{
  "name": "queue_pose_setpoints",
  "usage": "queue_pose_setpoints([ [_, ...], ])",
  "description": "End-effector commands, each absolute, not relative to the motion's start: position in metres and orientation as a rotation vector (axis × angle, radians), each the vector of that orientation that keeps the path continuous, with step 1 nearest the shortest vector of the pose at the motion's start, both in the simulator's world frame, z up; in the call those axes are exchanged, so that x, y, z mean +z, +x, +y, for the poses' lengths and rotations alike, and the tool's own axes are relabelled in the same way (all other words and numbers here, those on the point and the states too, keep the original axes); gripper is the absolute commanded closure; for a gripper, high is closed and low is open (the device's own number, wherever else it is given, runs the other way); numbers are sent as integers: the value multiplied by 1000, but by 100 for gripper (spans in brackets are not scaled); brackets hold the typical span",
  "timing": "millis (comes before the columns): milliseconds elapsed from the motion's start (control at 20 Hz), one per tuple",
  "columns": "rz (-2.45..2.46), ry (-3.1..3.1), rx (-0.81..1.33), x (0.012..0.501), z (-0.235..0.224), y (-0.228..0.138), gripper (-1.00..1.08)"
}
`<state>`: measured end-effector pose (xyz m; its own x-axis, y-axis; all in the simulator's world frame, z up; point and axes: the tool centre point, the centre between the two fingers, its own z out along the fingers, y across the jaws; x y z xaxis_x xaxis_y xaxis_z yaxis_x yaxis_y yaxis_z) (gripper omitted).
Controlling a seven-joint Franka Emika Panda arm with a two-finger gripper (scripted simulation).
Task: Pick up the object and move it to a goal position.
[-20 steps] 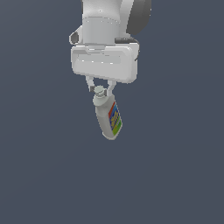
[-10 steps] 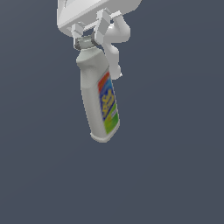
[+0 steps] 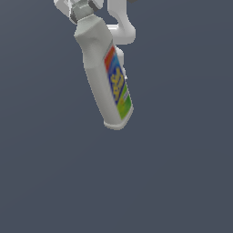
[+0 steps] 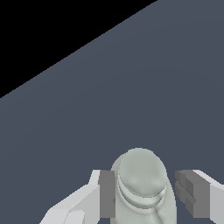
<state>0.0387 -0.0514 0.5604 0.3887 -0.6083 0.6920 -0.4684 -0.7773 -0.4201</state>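
Observation:
The object (image 3: 102, 77), an off-white bottle with a red, blue, yellow and green label, hangs in mid-air with its base tilted toward the exterior view's right. My gripper (image 3: 87, 10) is shut on its neck at the top edge of the exterior view, where most of the hand is cut off. A white part of my arm shows behind the bottle. In the wrist view the round cap (image 4: 142, 175) sits between the two grey pads (image 4: 106, 192), and my gripper (image 4: 146, 194) grips just below it.
A plain dark grey floor (image 3: 182, 173) lies far below the bottle and fills both views. A black void (image 4: 39, 30) lies past the floor's edge in the wrist view.
The gripper has carried the bottle upward and closer to the exterior camera. The bottle looks much larger, and the hand has slid out of the frame's top.

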Motion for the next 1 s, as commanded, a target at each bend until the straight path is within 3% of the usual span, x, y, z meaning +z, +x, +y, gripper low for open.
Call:
queue_pose_setpoints([
  [0,969,-2463,-1369,572,-52,37,108],
  [350,973,-2480,-1348,565,-54,41,108],
  [950,969,-2480,-1347,593,-77,71,108],
])
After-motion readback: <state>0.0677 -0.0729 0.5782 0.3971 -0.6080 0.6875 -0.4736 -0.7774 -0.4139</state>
